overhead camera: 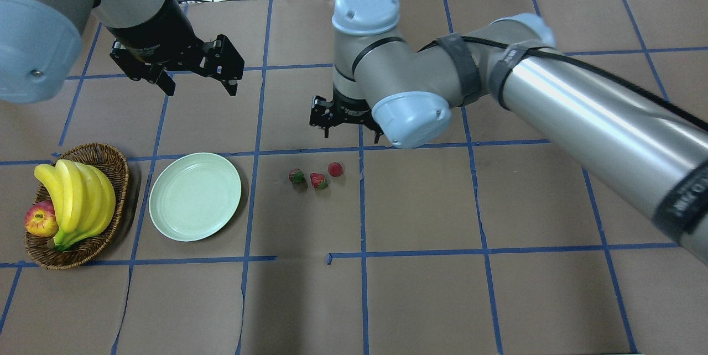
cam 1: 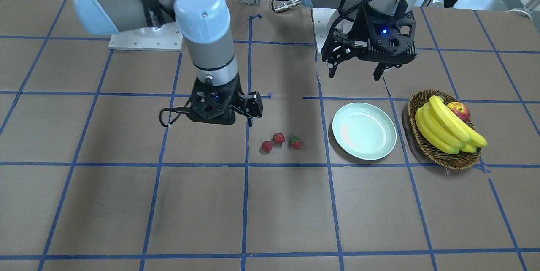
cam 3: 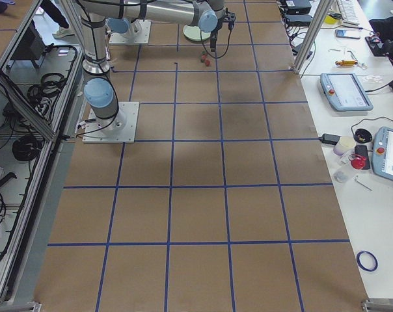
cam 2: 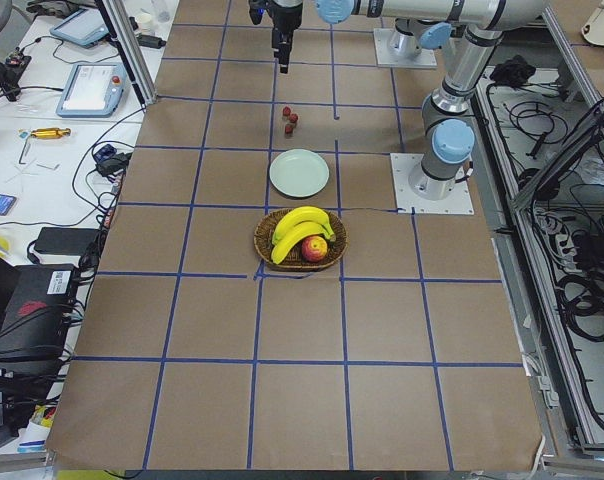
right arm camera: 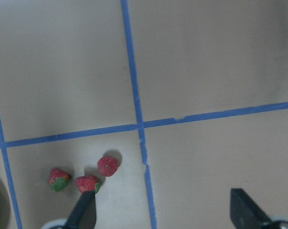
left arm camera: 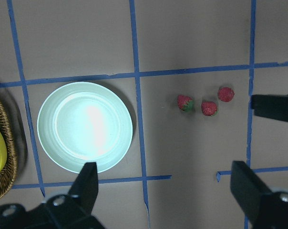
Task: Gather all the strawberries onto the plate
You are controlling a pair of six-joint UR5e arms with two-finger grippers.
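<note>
Both arms point down, right gripper (right arm camera: pixel 163 212) gaping above bumpy red strawberries (overhead camera: pixel 317 179), left gripper (overhead camera: pixel 199 88) gaping near glossy round plate (overhead camera: pixel 194 196).

Lab: grid-taped table (cam 2: pixel 302 400), teach pendants (cam 2: pixel 87 88)

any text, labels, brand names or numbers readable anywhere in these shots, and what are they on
Nothing can be read for certain.
Left gripper: pale lettering on its black body, too blurred to read.
Right arm: pale marks on its dark band, blurred.
Tablet on the side table: screen too small to read.
Strawberries and plate: no text.
</note>
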